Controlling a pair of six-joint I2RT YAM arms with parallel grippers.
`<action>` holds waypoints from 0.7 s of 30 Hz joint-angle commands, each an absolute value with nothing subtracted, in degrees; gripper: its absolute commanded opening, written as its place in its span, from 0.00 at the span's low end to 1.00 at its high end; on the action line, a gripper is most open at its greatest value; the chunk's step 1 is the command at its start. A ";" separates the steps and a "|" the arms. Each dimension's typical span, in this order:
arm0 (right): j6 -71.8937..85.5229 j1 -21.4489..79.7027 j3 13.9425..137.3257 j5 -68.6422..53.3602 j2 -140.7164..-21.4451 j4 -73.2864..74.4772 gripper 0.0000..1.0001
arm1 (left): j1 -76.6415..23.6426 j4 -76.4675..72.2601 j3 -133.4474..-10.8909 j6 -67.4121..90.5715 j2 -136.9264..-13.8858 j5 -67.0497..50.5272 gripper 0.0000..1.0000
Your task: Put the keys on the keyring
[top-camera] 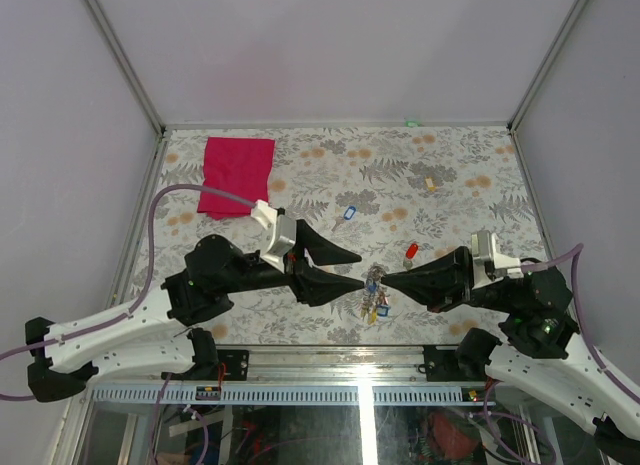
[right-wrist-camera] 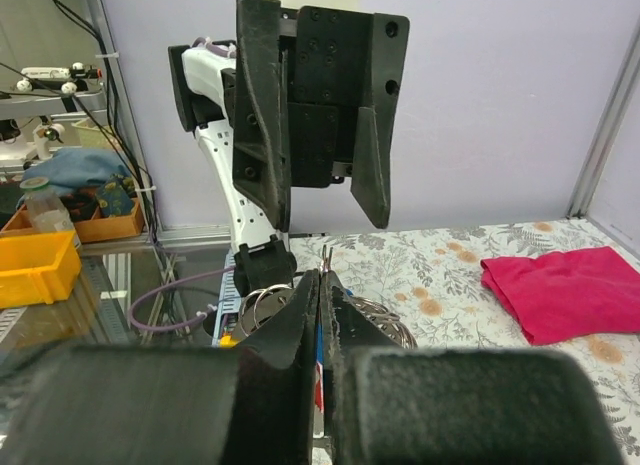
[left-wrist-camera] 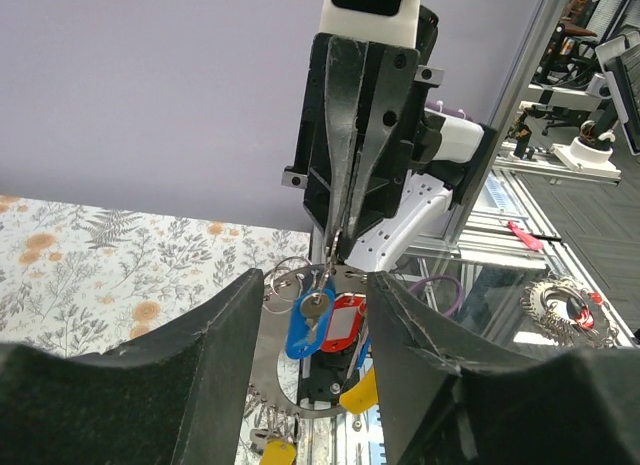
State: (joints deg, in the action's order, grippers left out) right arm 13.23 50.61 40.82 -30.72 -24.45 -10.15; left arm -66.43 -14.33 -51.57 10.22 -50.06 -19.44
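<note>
My right gripper (top-camera: 385, 278) is shut on the top edge of the keyring (left-wrist-camera: 262, 345), a flat silver ring held up off the table. Keys with blue (left-wrist-camera: 305, 320), red (left-wrist-camera: 345, 320) and yellow (left-wrist-camera: 362, 393) tags hang from it. In the right wrist view the shut fingers (right-wrist-camera: 322, 280) hide most of the ring; small split rings (right-wrist-camera: 258, 303) show beside them. My left gripper (top-camera: 360, 270) is open and empty, its fingertips on either side of the hanging bunch (top-camera: 375, 290), not touching it. A blue-tag key (top-camera: 347, 214) and a red-tag key (top-camera: 410, 251) lie loose on the table.
A red cloth (top-camera: 237, 173) lies at the back left of the floral table and also shows in the right wrist view (right-wrist-camera: 560, 290). A small yellow-tag key (top-camera: 430, 183) lies at the back right. Walls close the table on three sides.
</note>
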 commanded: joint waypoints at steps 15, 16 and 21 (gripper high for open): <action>13.61 50.50 42.88 -33.87 -26.09 -14.67 0.00 | -66.68 -19.10 -53.21 10.38 -54.29 -24.60 0.29; 13.69 50.49 42.96 -33.97 -26.15 -14.71 0.00 | -66.73 -19.19 -53.18 10.37 -54.31 -24.55 0.27; 13.97 50.56 43.00 -34.18 -26.33 -14.56 0.00 | -66.69 -19.48 -53.19 10.20 -54.27 -24.47 0.16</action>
State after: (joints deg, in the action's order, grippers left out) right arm 13.32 50.61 40.82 -33.69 -26.06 -10.15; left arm -66.43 -14.66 -51.53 10.63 -54.57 -23.59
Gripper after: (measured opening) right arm 0.010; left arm 0.190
